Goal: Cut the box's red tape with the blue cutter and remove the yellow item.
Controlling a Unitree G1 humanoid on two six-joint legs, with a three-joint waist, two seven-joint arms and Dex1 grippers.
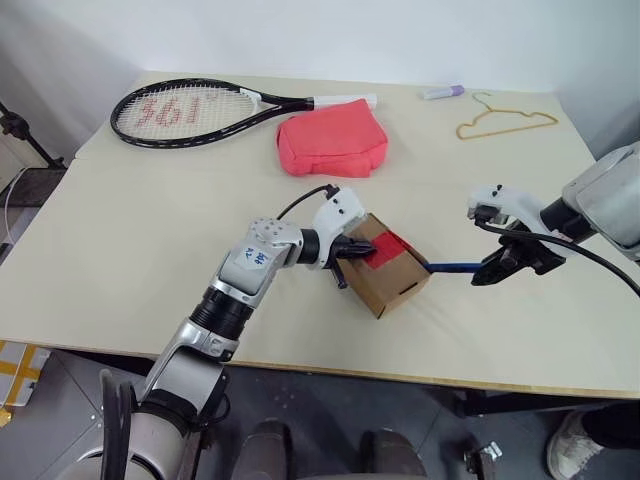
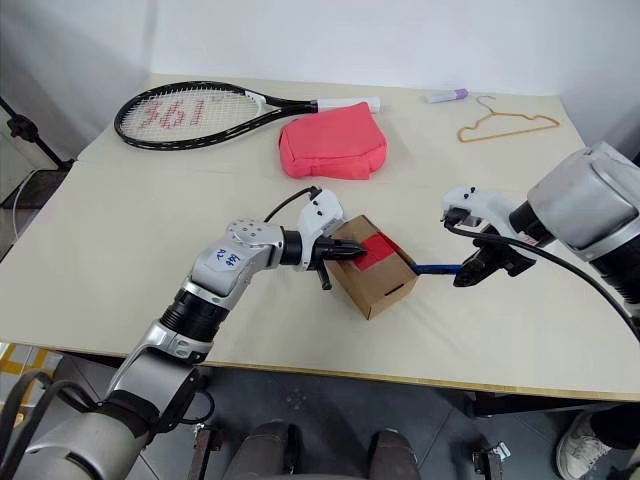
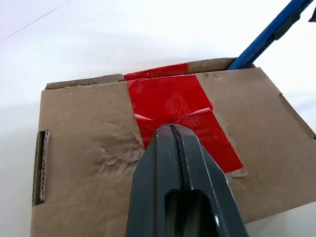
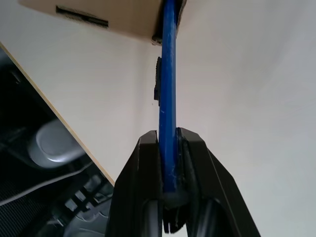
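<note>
Near the front edge of the bench (image 1: 120, 250), the box (image 1: 392, 275) looks light, likely to slide; my left pincer (image 3: 174, 129), shut empty, presses on its red tape (image 3: 180, 111). My right pincer (image 4: 169, 136) clamps the stiff blue cutter (image 4: 168, 74) by its tail. Left wrist view shows torn cardboard beside the tape.

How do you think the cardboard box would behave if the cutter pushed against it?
The cardboard box looks small and probably light, so it would likely slide. The shut left pincer pressing on its red tape should steady it. Its scuffed top suggests soft board that may dent.
</note>
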